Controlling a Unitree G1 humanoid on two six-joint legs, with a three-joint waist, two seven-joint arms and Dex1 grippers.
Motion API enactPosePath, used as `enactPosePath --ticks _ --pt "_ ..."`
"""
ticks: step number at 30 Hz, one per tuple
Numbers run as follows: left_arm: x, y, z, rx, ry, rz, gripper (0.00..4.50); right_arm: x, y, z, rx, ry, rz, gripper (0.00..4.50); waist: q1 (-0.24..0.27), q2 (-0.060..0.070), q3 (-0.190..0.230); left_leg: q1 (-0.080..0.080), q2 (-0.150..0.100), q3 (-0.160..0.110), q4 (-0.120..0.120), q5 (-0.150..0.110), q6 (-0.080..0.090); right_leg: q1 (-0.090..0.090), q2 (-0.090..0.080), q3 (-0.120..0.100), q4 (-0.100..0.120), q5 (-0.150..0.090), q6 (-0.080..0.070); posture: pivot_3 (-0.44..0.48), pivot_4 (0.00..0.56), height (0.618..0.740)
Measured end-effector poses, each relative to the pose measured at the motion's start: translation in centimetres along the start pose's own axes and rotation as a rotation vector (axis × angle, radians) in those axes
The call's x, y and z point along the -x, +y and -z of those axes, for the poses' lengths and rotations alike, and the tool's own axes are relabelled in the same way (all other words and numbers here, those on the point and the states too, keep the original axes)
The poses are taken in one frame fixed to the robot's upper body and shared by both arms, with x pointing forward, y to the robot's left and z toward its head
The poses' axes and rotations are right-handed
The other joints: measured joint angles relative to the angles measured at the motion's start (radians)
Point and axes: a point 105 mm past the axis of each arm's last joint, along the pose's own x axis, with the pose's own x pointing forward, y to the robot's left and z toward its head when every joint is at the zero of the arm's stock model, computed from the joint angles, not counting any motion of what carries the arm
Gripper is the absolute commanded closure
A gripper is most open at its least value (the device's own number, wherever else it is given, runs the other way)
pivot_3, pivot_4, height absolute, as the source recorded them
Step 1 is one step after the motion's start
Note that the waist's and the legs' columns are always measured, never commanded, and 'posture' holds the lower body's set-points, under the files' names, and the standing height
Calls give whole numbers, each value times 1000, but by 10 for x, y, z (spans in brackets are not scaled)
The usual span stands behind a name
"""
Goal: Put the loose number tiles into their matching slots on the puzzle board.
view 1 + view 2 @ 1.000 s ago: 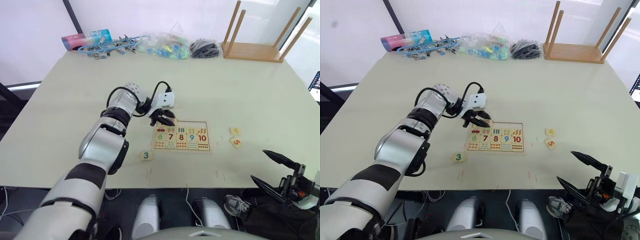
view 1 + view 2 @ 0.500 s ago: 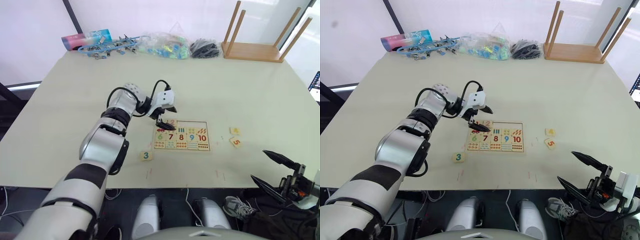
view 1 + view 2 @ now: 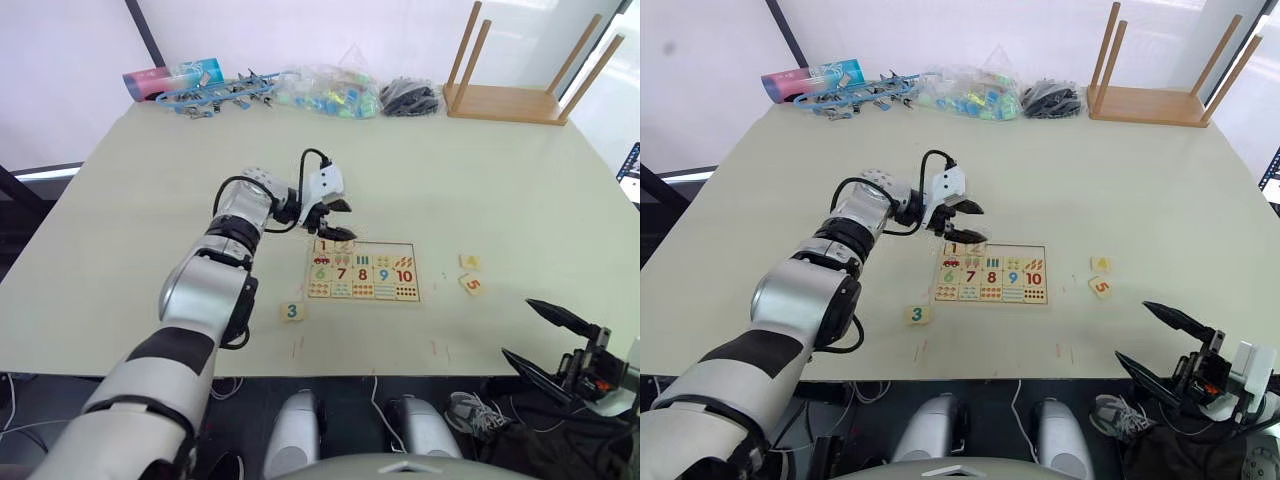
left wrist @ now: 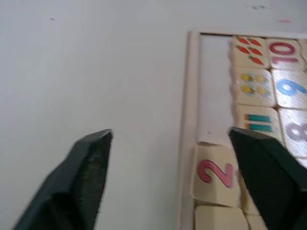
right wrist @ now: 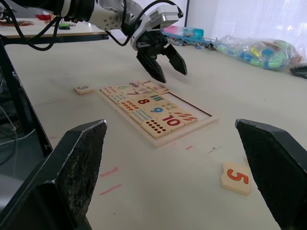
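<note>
- The puzzle board (image 3: 363, 272) lay flat on the table (image 3: 480, 180), near its front edge and about midway across.
- Tiles 1 (image 3: 322, 246) and 2 (image 3: 343, 246) sat in the left end of the far row of slots; the three slots (image 4: 215, 86) to their right stood empty.
- In the left wrist view the pink 2 looked slightly askew, one corner close to the rim, so it may not have been fully seated.
- The left gripper (image 3: 334, 208) hovered just beyond the board's far left corner, fingers spread and holding nothing.
- The right gripper (image 3: 545, 342) hung low off the table's near right edge, also wide open and empty.
- Tile 3 (image 3: 291, 312) lay loose on the table, near and to the left of the board.
- Tiles 4 (image 3: 469, 262) and 5 (image 3: 472, 284) lay one behind the other to the right of the board, well apart from it.
- The step in hand seemed to be seating the 2 properly with the left arm.
- To do it well, the gripper should come down straight over the tile, pinch it by two opposite edges, and keep it level.
- The digit should read the same way as the 1 before lowering into the second slot.
- Release only once the tile sits flush, and avoid nudging the 1 beside it.
</note>
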Motion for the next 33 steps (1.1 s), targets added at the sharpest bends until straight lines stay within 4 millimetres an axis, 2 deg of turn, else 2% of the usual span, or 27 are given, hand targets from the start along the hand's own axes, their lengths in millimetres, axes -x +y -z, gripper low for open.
enactPosePath --ticks 2,3,5,6,13,22,33 --pt "1 1 -1 5 -12 -13 2673 0 0 0 1 0 0 0 0 0 0 0 0 0 0 0 0 0 0 0 0 0 0 0 150 738" --pt "1 2 -1 4 -20 -18 3300 0 0 0 2 0 -1 0 0 0 0 0 0 0 0 0 0 0 0 0 0 0 0 0 150 738" --pt "1 2 -2 2 -26 -23 3913 0 0 0 3 0 -2 0 0 0 0 0 0 0 0 0 0 0 0 0 0 0 1 0 150 738" --pt "1 3 -3 -4 -30 -27 4472 0 0 0 3 0 -2 0 0 0 0 0 0 0 0 0 0 0 0 0 0 0 1 0 150 738" --pt "0 2 -6 -86 -39 -28 4472 0 -1 0 5 0 -3 0 0 0 0 0 0 0 0 0 0 0 0 0 0 0 0 0 150 738" --pt "-3 -10 12 -129 35 34 4472 0 0 0 16 -3 -5 0 0 0 0 0 0 0 0 0 0 0 0 0 0 0 0 0 150 738" --pt "-4 -9 17 -139 68 25 4472 0 0 0 15 0 -4 0 0 0 0 0 0 0 0 0 0 0 0 0 0 0 1 0 150 738"
